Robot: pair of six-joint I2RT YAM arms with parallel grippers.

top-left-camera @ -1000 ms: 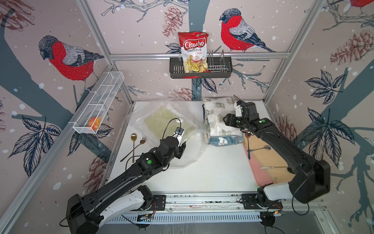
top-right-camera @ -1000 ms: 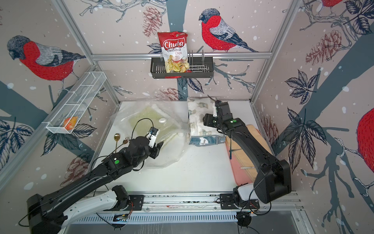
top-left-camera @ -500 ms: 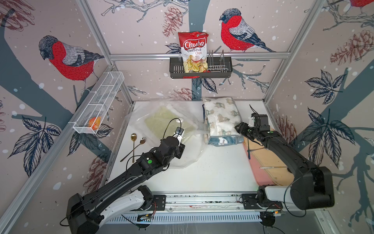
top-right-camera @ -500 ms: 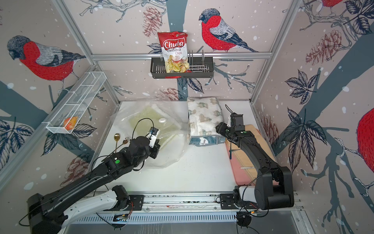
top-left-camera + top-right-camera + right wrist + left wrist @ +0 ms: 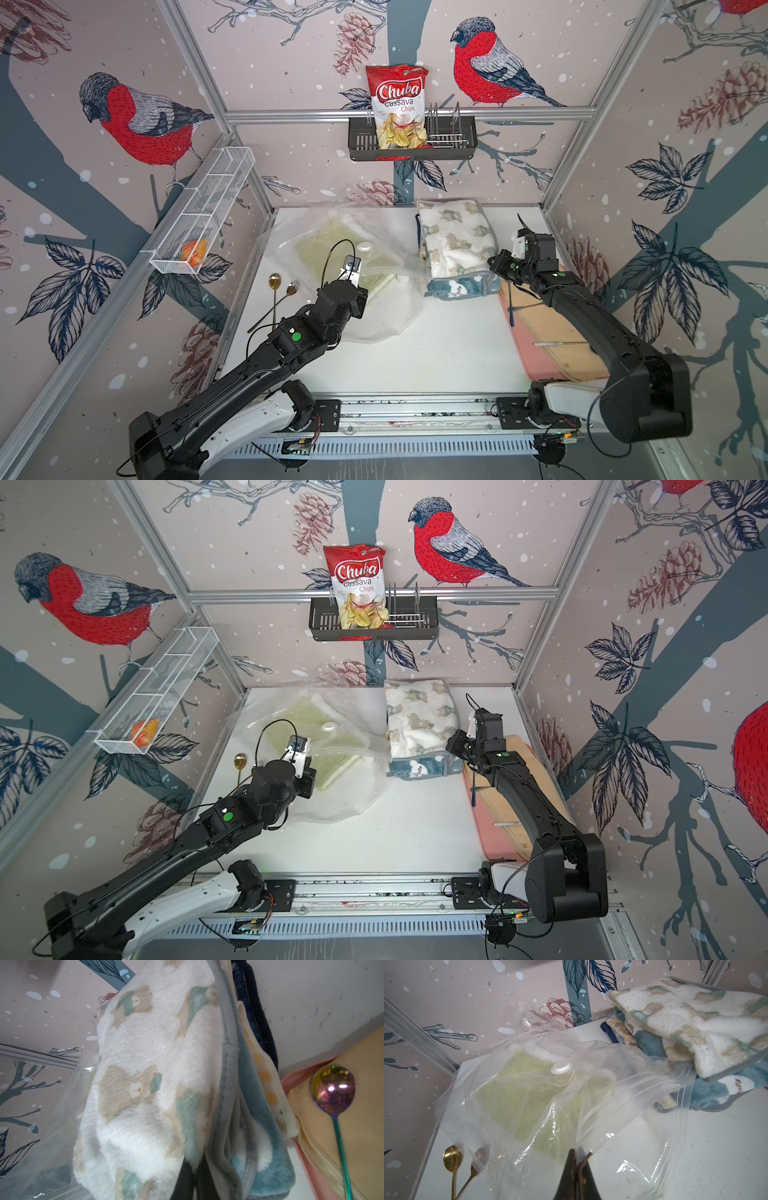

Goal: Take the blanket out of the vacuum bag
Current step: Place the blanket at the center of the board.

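The vacuum bag point(image 5: 386, 307) is a crinkly clear sack on the left half of the table, seen in both top views point(image 5: 353, 787). It has a white valve cap point(image 5: 560, 1067) and a pale green cloth point(image 5: 517, 1093) inside. My left gripper point(image 5: 578, 1155) is shut on a fold of the bag's film near its zip-seal mouth. The blanket point(image 5: 455, 245) is cream with tan and teal bears over blue layers. It lies folded at the back middle, and the bag's mouth overlaps its near left corner. My right gripper point(image 5: 194, 1167) is shut on the blanket's near right edge.
Two gold spoons point(image 5: 274, 282) lie left of the bag. A pink and tan board point(image 5: 552, 345) along the right edge carries an iridescent spoon point(image 5: 332, 1088). On the walls hang a black basket with a chips bag point(image 5: 399, 108) and a white wire shelf point(image 5: 199, 216).
My right arm drew back from over the blanket to its near right edge and shut on it. The blanket still lies folded. My left gripper shut on the bag film.
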